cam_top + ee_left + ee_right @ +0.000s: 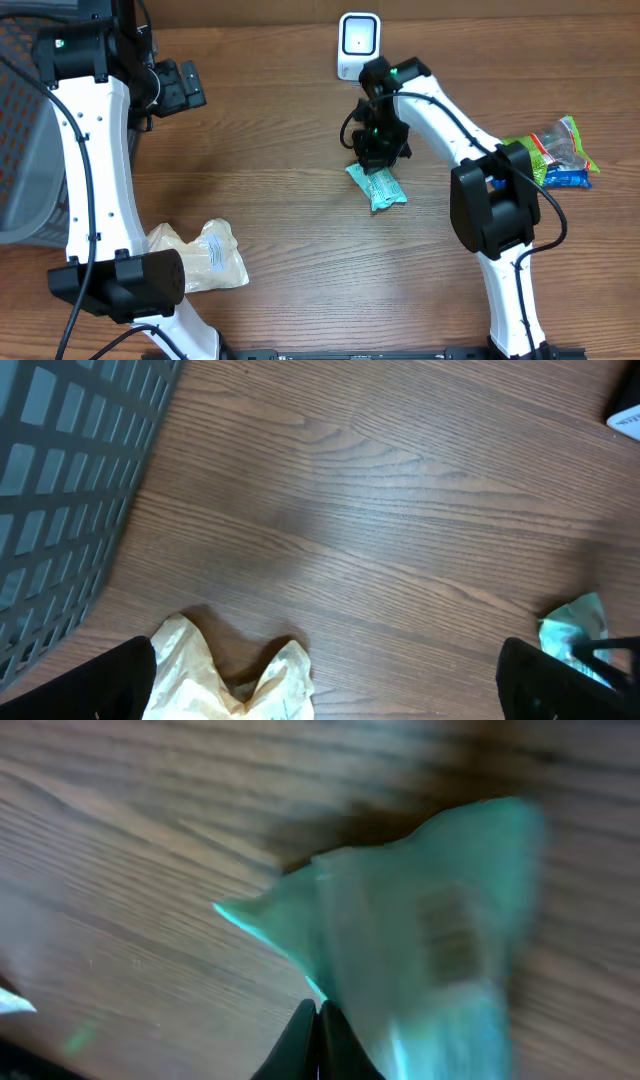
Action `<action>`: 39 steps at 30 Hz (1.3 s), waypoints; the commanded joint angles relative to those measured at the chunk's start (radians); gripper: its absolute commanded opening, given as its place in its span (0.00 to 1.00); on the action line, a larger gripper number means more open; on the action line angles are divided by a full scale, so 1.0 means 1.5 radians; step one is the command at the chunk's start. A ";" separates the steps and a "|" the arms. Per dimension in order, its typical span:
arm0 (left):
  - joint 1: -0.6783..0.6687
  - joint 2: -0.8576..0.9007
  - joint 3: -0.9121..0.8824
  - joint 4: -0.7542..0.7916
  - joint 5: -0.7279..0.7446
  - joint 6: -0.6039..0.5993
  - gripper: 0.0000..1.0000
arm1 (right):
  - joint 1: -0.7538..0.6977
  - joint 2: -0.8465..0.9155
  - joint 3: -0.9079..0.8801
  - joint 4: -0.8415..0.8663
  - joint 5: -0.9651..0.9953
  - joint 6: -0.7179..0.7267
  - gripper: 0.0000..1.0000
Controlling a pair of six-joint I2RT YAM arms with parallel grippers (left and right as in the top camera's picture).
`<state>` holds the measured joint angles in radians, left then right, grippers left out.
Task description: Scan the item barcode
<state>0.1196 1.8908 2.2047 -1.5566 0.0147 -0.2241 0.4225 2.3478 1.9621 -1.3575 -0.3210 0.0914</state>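
The item is a teal plastic packet (378, 187) lying on the wood table, just below the white barcode scanner (358, 45) at the back. My right gripper (378, 152) is over the packet's upper end. In the right wrist view its black fingertips are shut (318, 1010) on the packet's thin edge, and the blurred packet (430, 940) shows a dark printed patch. My left gripper (185, 88) hovers open at the back left, with nothing between its fingers (100, 685). The left wrist view catches the packet (575, 625) at its right edge.
A crumpled cream bag (200, 255) lies at the front left. A grey mesh basket (20, 150) stands at the left edge. Colourful snack packets (555, 155) lie at the right.
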 commanded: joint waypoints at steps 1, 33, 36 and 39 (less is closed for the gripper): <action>0.003 -0.009 0.009 -0.001 0.003 0.017 1.00 | -0.001 -0.010 -0.060 0.040 -0.027 0.008 0.04; 0.003 -0.009 0.009 -0.001 0.003 0.017 1.00 | 0.016 -0.202 -0.273 0.229 0.201 0.137 0.04; 0.003 -0.009 0.009 -0.001 0.003 0.017 1.00 | 0.027 -0.202 -0.295 0.242 0.165 0.137 0.04; 0.003 -0.009 0.009 -0.001 0.003 0.017 1.00 | 0.043 -0.202 -0.298 0.238 0.153 0.143 0.04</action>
<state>0.1196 1.8908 2.2047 -1.5562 0.0143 -0.2241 0.4583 2.0415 1.5253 -1.0023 -0.0639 0.2874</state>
